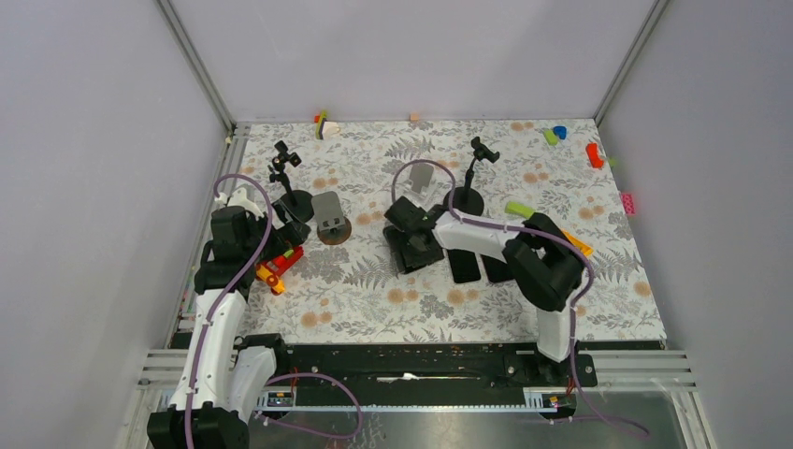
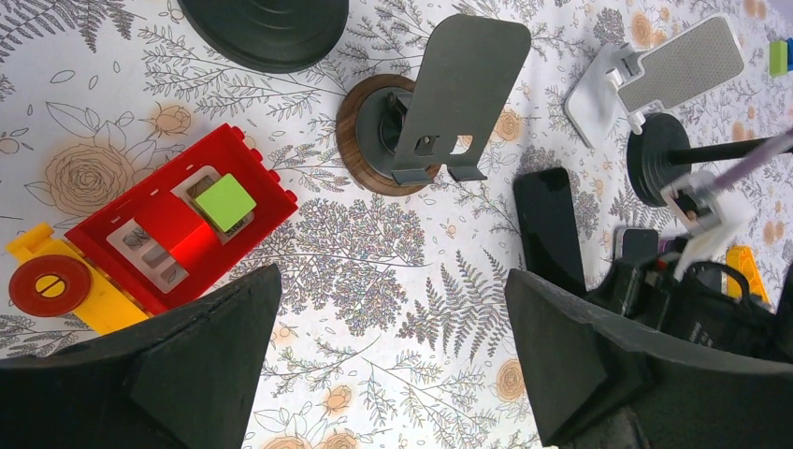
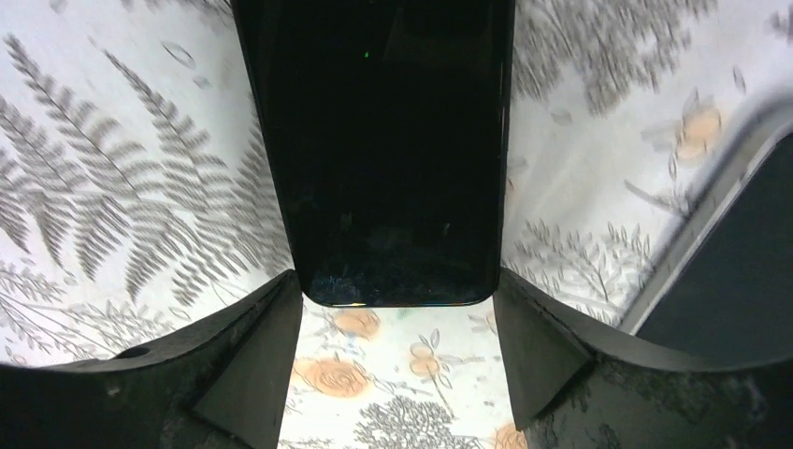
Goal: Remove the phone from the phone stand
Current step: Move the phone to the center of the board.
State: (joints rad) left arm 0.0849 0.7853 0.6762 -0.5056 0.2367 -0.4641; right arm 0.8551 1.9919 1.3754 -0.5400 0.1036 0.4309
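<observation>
**The right gripper (image 3: 397,304) holds the glossy black smartphone (image 3: 383,150)**

Its two fingers press against the phone's long edges near one end, with the jaws fairly wide apart. The phone is clear of the white phone stand with a grey pad (image 1: 422,178), just in front of it, over the floral tablecloth (image 3: 112,187). The left gripper (image 2: 393,281) hangs fully spread and empty beside a red toy brick truck (image 2: 178,229).
</observation>
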